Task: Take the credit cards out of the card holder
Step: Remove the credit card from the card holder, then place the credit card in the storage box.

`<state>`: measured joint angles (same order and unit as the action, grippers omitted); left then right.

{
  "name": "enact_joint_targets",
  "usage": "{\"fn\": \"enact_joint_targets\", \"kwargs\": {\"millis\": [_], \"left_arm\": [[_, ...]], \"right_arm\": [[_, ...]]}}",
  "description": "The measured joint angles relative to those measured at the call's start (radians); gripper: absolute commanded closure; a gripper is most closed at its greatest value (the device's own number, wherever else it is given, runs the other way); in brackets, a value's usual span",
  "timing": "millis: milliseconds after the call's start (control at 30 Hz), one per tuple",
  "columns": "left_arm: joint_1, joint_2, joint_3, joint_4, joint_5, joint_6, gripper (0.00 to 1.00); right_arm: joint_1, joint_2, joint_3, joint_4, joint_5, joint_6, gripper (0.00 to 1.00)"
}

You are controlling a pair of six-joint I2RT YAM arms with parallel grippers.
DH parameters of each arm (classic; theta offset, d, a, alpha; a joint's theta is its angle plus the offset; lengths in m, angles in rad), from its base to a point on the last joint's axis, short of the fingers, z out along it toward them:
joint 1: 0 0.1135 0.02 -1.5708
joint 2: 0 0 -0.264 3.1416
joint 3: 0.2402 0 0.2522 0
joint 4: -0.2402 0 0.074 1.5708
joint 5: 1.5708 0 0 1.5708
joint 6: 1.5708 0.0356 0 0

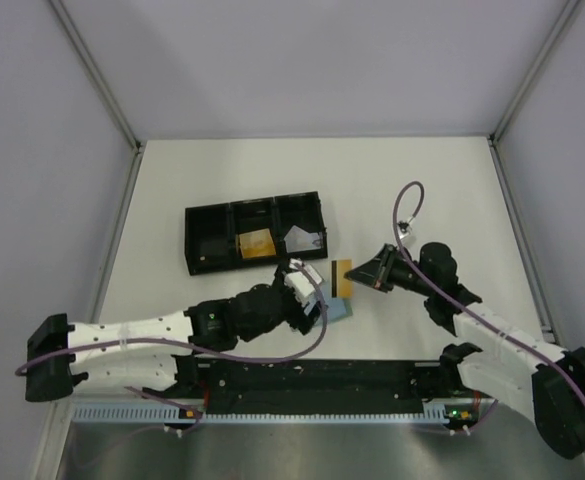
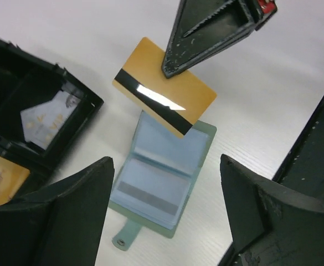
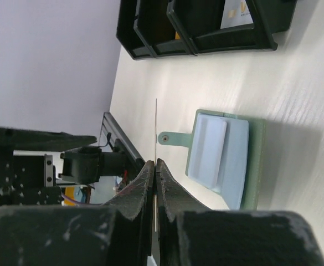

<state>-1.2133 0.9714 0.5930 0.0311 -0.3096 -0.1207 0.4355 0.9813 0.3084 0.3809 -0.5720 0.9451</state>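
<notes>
**Gold card lifted out, held by a small pinch**

The gold card (image 2: 164, 94) with the dark stripe hangs in the air, just above the right end of the card holder (image 2: 160, 177). The right gripper (image 2: 173, 71) is pinched tight on the card's right edge. Only a small bit of the card sits between its tips.

The holder lies flat and open on the white surface (image 2: 272, 72), near the middle, with its little tab pointing to the left. The left gripper (image 2: 167, 165) is spread wide over the holder and holds nothing.

To the left and farther back is the black tray (image 1: 188, 245). It has a tan card (image 1: 255, 245) and a silvery card (image 1: 304, 238) inside it.

What could go wrong?
- The pinch is small, so a quick swing could make the card twist, slip out and fall.
- Nothing pins the holder down, so it could slide if something bumps it.
- The two grippers are close together, so they could knock each other.

A grey strip shows in the holder's left pocket. It may be one more card, but I cannot tell.
</notes>
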Motion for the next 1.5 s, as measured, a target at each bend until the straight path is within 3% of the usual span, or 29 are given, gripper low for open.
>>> {"fn": "enact_joint_targets", "kwargs": {"millis": [133,300,600,700,733,800,933,1033,1067,1200,1367,1500], "left_arm": [[-0.149,0.086,0.05,0.006,-0.116,0.19,0.16],[-0.264,0.216,0.101,0.047,-0.247,0.36,0.19],[-0.316,0.431,0.134,0.232,-0.48,0.572,0.32],[-0.32,0.481,0.147,0.288,-0.519,0.617,0.43],[-0.321,0.495,0.15,0.311,-0.529,0.627,0.5],[-0.321,0.521,0.157,0.347,-0.552,0.651,0.74],[-0.323,0.575,0.168,0.43,-0.613,0.708,0.98],[-0.327,0.591,0.171,0.464,-0.656,0.737,1.0],[-0.328,0.591,0.171,0.47,-0.665,0.738,1.0],[-0.327,0.577,0.171,0.463,-0.666,0.701,1.0],[-0.286,0.435,0.165,0.324,-0.616,0.505,1.0],[-0.196,0.246,0.122,0.212,-0.497,0.282,1.0]], "right_arm": [[0.003,-0.063,0.0,-0.049,0.022,0.028,1.0],[0.013,-0.1,0.002,-0.073,0.035,0.066,1.0],[0.029,-0.145,0.002,-0.084,0.052,0.122,1.0],[0.03,-0.159,0.002,-0.084,0.055,0.131,1.0],[0.032,-0.162,0.003,-0.084,0.056,0.134,1.0],[0.035,-0.164,0.004,-0.086,0.056,0.141,1.0],[0.035,-0.172,0.008,-0.098,0.079,0.148,1.0],[0.035,-0.178,0.008,-0.119,0.102,0.149,1.0],[0.035,-0.181,0.008,-0.126,0.109,0.151,0.98],[0.036,-0.199,0.008,-0.142,0.119,0.148,0.65],[0.04,-0.229,0.053,-0.169,0.13,0.098,0.35],[0.04,-0.266,0.132,-0.221,0.146,0.003,0.25]]}}
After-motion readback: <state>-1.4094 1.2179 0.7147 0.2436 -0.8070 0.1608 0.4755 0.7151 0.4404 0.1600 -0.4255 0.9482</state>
